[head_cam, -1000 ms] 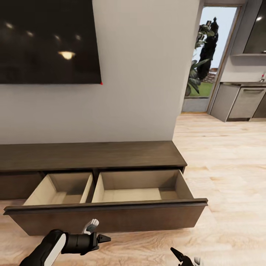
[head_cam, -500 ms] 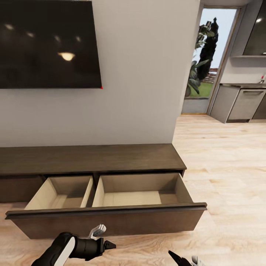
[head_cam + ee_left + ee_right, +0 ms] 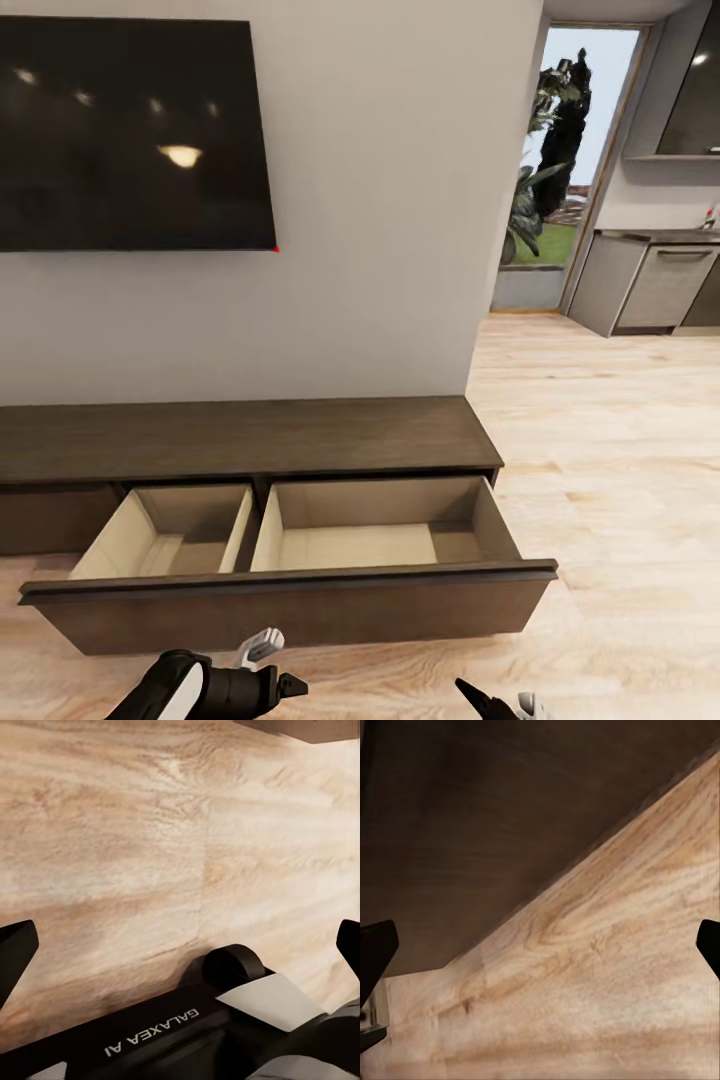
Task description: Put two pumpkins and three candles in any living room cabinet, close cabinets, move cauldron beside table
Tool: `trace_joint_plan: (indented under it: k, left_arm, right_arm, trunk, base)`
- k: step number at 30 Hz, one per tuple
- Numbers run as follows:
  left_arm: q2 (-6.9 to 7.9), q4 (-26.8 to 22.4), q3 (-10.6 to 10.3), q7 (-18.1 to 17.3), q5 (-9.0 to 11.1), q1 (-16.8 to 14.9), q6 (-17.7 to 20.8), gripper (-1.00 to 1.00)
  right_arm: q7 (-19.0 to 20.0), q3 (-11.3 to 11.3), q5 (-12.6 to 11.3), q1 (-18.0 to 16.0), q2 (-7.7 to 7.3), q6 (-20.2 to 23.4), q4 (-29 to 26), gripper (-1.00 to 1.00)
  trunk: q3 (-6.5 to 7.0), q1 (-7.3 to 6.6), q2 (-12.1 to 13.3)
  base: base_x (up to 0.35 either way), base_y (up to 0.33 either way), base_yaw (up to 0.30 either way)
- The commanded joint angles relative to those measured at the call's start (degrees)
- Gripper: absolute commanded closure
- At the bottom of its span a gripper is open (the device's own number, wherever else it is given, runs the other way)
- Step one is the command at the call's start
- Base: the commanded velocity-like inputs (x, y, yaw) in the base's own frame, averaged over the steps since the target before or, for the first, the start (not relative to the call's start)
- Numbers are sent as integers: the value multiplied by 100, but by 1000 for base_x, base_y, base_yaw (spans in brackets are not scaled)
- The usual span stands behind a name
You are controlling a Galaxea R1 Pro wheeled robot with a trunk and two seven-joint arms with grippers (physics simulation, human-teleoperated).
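The long dark-brown cabinet [image 3: 240, 435] stands against the wall. Its wide front [image 3: 290, 600] is pulled out over the floor. Behind that front, two pale beige compartments [image 3: 375, 525] lie open with nothing in them. My left gripper [image 3: 282, 662] hovers low in front of the pulled-out front, open and holding nothing. In the left wrist view its fingertips [image 3: 16, 949] spread wide over the wooden floor. My right gripper [image 3: 500, 702] is at the lower edge, also open, with the dark front [image 3: 472, 832] ahead of it. Pumpkins, candles, cauldron and table are out of view.
A large black TV [image 3: 130, 130] hangs on the wall above the cabinet. To the right, pale wood floor [image 3: 620, 470] runs to a glass door with plants [image 3: 560, 150] and grey kitchen units [image 3: 650, 280].
The camera has moved, so the cabinet and TV sit lower in the picture. My left gripper has shifted a little to the right and downward. The drawer stands as before.
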Motion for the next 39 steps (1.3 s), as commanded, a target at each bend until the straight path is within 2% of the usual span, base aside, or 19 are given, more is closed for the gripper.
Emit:
trace_joint_plan:
  k: [1,12,14,18,23,30,39]
  left_arm:
    - [5,-4,-18,-1,11,-2,14,-100]
    - [5,11,-18,52,11,0,-3,-100]
    - [5,11,-18,139,11,0,-3,-100]
    - [-4,18,-10,561,32,0,-1,-100]
    - [-76,64,-4,780,37,0,-5,-100]
    - [-119,138,-9,826,18,0,-46,-100]
    - [-127,148,-137,830,28,0,-142,-100]
  right_arm:
    - [26,-31,-17,-2,1,59,0,-100]
    - [13,-29,-9,-2,9,-4,0,-100]
    - [9,-29,-9,-1,8,-7,0,-100]
    - [-2,-29,-9,-1,9,-7,6,-100]
    - [-7,-29,-14,-1,9,-1,20,-100]
    - [-9,-29,-17,-4,9,2,42,-100]
    - [-12,-29,-27,-2,9,2,62,-100]
  trunk:
    - [13,-24,39]
    - [211,-265,481]
    - [247,-309,561]
    - [318,-397,721]
    - [408,-507,922]
    - [534,-661,1202]
    - [695,-858,1563]
  base:
    - [0,0,0]
    - [0,0,0]
    - [0,0,0]
    - [0,0,0]
    - [0,0,33]
    - [-41,0,226]
    - [-289,0,279]
